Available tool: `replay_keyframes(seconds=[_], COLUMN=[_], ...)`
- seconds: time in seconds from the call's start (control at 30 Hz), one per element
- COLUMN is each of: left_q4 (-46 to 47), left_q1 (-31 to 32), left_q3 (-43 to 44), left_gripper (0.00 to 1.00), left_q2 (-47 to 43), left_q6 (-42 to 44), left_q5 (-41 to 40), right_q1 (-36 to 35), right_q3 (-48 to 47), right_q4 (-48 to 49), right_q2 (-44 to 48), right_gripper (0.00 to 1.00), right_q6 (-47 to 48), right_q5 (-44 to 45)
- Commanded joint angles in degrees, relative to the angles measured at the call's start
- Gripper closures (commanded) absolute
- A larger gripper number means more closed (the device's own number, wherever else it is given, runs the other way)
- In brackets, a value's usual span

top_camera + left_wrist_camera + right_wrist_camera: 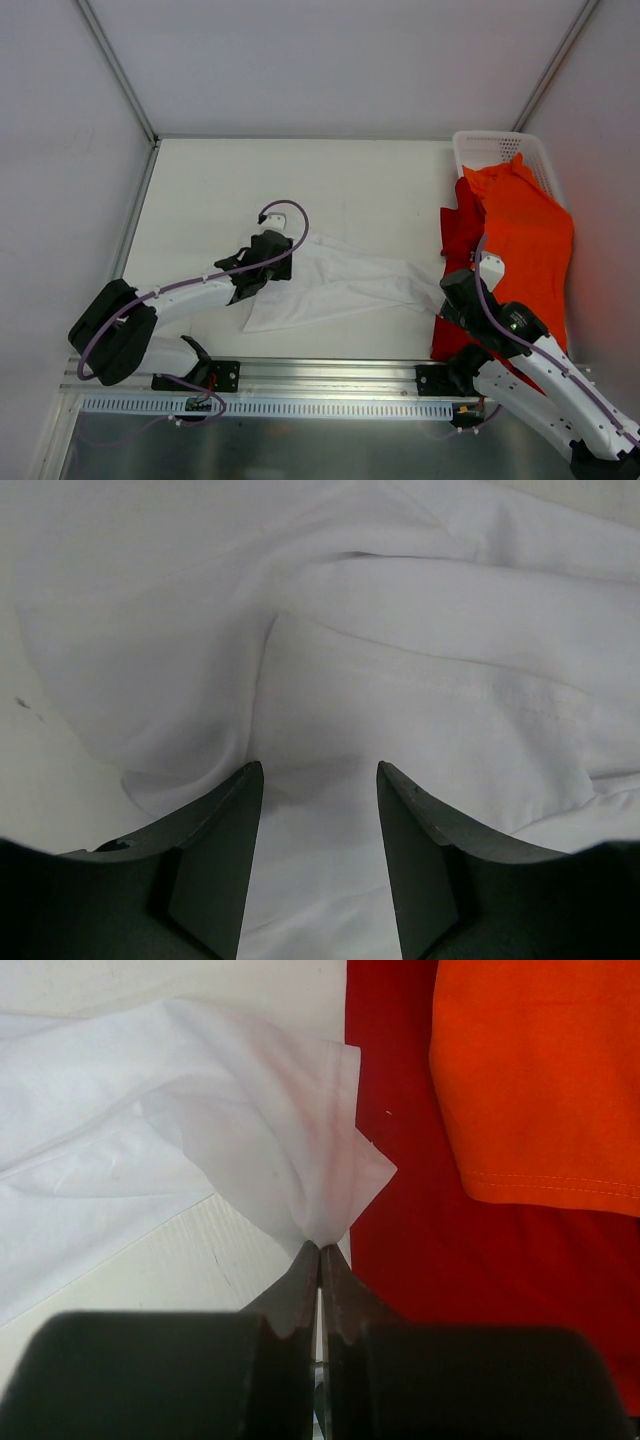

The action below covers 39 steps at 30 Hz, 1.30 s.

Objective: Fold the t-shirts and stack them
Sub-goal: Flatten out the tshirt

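Observation:
The white t-shirt [335,285] lies crumpled across the middle of the table. My left gripper [272,262] is open over its left end, the cloth [400,680] lying under and between the fingers. My right gripper [447,296] is shut on the shirt's right edge [320,1175], which bunches at its fingertips. The orange t-shirt [525,235] hangs out of the basket over the red t-shirt [458,235]. Both show in the right wrist view: the orange t-shirt [540,1080] and the red t-shirt [440,1250].
A white mesh basket [495,148] stands at the back right corner. Grey walls enclose the table on three sides. An aluminium rail [320,375] runs along the near edge by the arm bases.

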<state>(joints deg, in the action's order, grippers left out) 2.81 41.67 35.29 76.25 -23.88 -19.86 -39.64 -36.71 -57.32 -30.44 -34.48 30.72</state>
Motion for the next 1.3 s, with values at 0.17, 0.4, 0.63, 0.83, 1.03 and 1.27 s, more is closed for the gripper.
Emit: replay_keyframes(seconds=[0.17, 0.4, 0.63, 0.83, 1.03, 1.27], left_q4=[1.3, 1.1, 1.1, 1.2, 0.7, 0.4], left_q1=[0.3, 0.3, 0.3, 0.3, 0.4, 2.5], left_q3=[-4.3, -4.8, -4.5, -5.5, -7.2, -8.2], left_gripper=[0.50, 0.50, 0.51, 0.51, 0.51, 0.52], left_q2=[-9.2, -6.2, -4.9, -6.9, -12.7, -12.7], left_q6=[-1.6, -3.5, -4.6, -4.7, -5.8, -7.6], left_q5=[-11.0, -11.2, -8.5, -6.8, -3.5, -2.7], right_q1=[-0.4, -0.4, -0.4, -0.4, -0.4, -0.4], right_q3=[0.8, 0.8, 0.8, 0.7, 0.5, 0.5], right_q4=[1.1, 1.0, 1.2, 1.2, 1.2, 1.3], right_q2=[-1.2, -1.6, -2.3, -3.0, -3.8, -4.5], right_gripper=[1.00, 1.00, 1.00, 1.00, 1.00, 1.00], right_q6=[-0.7, -0.7, -0.6, -0.4, -0.1, -0.1], right_q5=[0.7, 0.9, 1.0, 1.3, 1.2, 1.2])
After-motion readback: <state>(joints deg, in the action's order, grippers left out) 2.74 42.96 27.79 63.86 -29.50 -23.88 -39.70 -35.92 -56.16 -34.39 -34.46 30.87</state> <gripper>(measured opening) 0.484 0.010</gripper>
